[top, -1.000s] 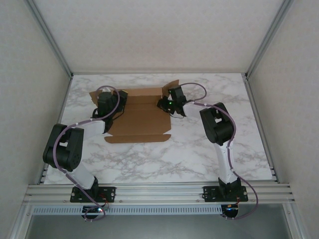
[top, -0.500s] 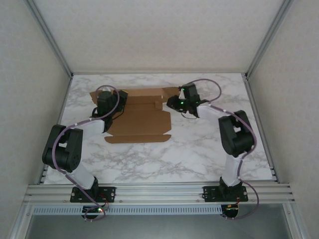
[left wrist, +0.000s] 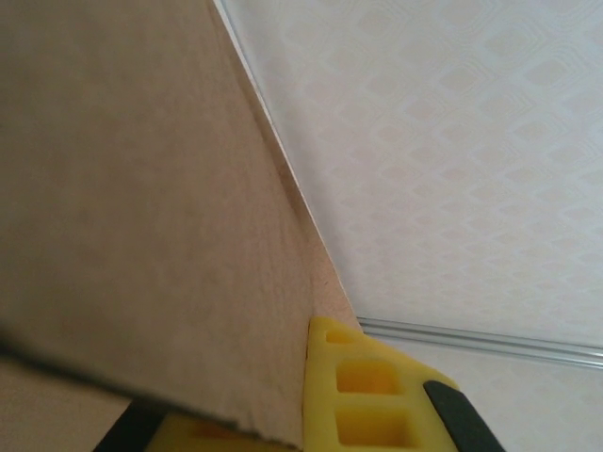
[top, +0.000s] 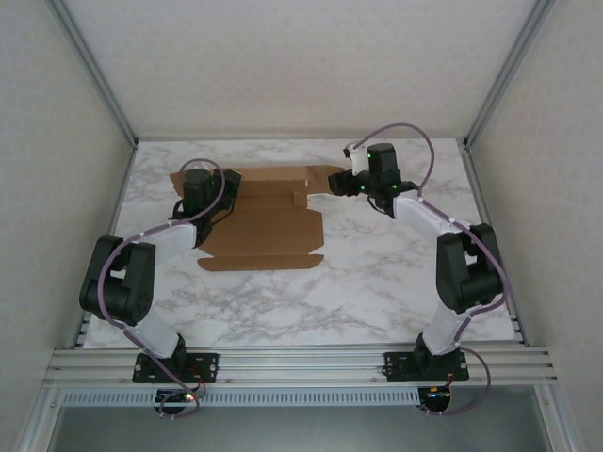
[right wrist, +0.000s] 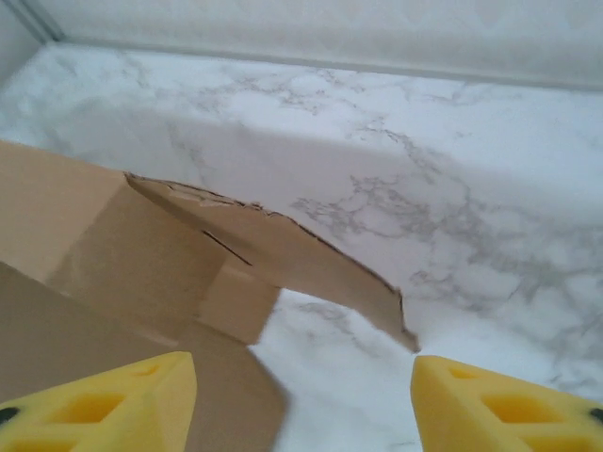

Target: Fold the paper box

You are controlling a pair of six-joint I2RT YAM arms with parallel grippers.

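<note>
Lying on the marble table (top: 377, 273): one paper box (top: 264, 226), a brown die-cut sheet spread mostly flat, over toward the far left-centre of the top.
Arms: two, left arm (top: 127, 282) and right arm (top: 462, 264), one on either side of the sheet, both reaching to its far end.
Left gripper (top: 201, 188): well above the table at the sheet's far left, jaws fully closed. The wrist view has cardboard running right along one yellow finger (left wrist: 363, 391), so it's pinched on the paper box.
Left flap (left wrist: 141, 207): one, standing steeply across the left wrist camera.
Right gripper (top: 339, 182): just off the sheet's far right corner, jaws spread wide, nothing in them.
Right fingers: two yellow pads (right wrist: 104, 400) at the bottom corners of the wrist view, with cardboard and bare marble between them.
Right flap (right wrist: 283, 254): one, tilted up off the table, ragged along its edge, free of both pads.
Near flap: one long strip (top: 259, 262) lying flat along the sheet's near edge.
</note>
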